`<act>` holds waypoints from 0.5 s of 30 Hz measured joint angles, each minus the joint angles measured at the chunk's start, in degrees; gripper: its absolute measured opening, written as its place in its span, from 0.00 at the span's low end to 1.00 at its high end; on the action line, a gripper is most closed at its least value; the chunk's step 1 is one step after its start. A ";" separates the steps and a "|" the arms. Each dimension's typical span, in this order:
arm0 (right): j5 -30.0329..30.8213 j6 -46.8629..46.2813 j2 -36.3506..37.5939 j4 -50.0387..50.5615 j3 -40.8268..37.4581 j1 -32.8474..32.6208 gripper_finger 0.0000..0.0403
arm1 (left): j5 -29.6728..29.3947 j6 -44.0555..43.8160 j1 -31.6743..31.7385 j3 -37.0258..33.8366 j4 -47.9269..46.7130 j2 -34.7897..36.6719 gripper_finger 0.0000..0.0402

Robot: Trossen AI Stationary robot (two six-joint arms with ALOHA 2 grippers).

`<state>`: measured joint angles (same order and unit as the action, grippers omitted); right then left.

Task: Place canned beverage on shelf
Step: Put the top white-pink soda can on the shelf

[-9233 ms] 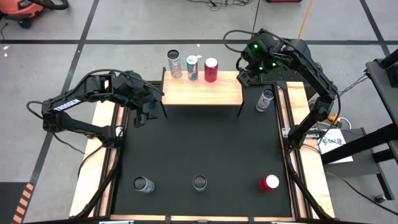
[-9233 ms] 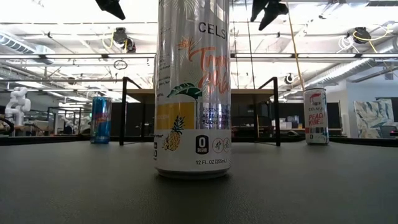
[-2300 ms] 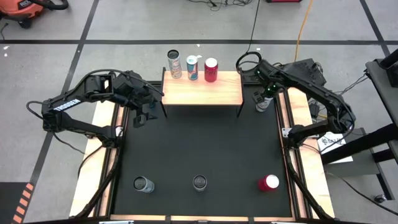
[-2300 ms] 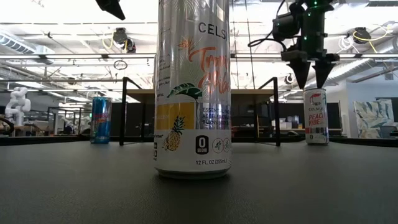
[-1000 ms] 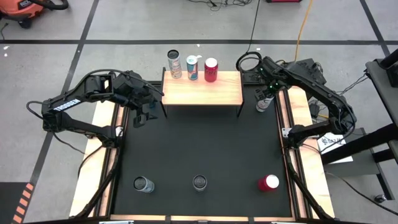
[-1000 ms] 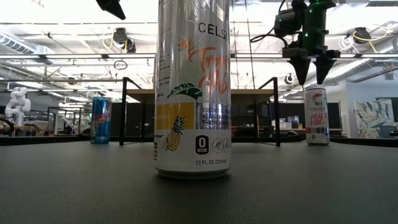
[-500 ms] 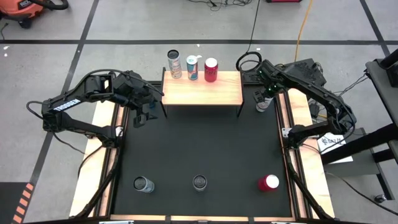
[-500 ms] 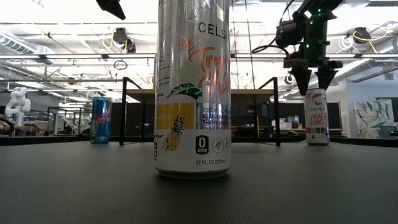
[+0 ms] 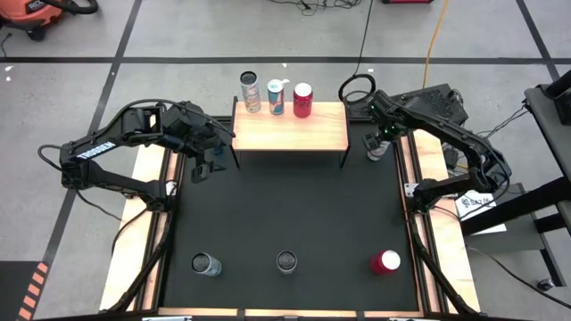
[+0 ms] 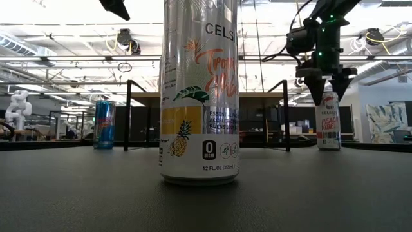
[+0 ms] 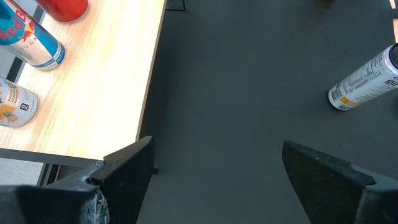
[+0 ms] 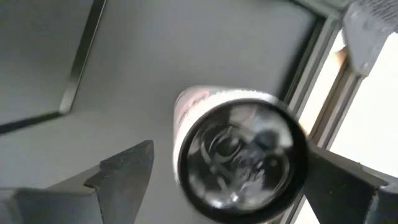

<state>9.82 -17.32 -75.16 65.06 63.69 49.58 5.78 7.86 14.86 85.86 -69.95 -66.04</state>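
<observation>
Canned beverage in play is the white Celsius can (image 9: 378, 148) w/ pink lettering, upright on the black mat (image 9: 285, 214) at approx 2 o'clock from mat centre, just beside the shelf's right legs and close to the mat's right edge. Right gripper (image 9: 382, 135) hangs directly over it, fingers pointing down; low view shows the two finger tips (image 10: 316, 95) dropped level w/ the can's top (image 10: 328, 96), one on each side. Right wrist view looks straight down on the lid (image 12: 241, 154), claw spread wide, dark fingers flanking the can; whether they touch it I can't tell, and the can sits on the mat, not lifted. Shelf (image 9: 290, 132) stands at 12 o'clock, w/ three cans (image 9: 277, 95) abreast on its far edge: silver, blue-white, red. Left gripper (image 9: 207, 159) waits near the shelf's left legs at approx 10 o'clock, claw also wide, gripping nothing. Three more cans stand along the near mat edge: silver (image 9: 205, 264) at 7, pineapple-print one (image 9: 286, 261) at 6, red (image 9: 385, 262) at 5.
</observation>
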 joint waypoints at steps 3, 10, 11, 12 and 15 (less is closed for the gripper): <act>0.67 0.08 0.00 -0.64 -0.01 0.00 0.85 | 0.00 0.00 0.00 0.00 0.00 0.00 0.87; 0.52 1.05 0.00 0.07 0.01 0.02 0.67 | 0.00 0.00 0.00 0.00 0.07 0.00 0.87; 0.50 1.05 0.02 0.25 0.01 0.02 0.64 | 0.00 0.00 0.01 0.00 0.15 0.00 0.87; 0.43 1.05 0.02 0.48 0.05 0.02 0.61 | 0.00 0.00 0.00 0.00 0.23 0.00 0.87; -0.43 1.16 0.07 0.80 0.08 0.02 0.56 | 0.00 0.00 0.02 0.00 0.44 0.00 0.87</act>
<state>9.39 -16.16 -75.09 65.87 63.78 49.60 5.78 7.86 14.87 85.86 -69.51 -66.04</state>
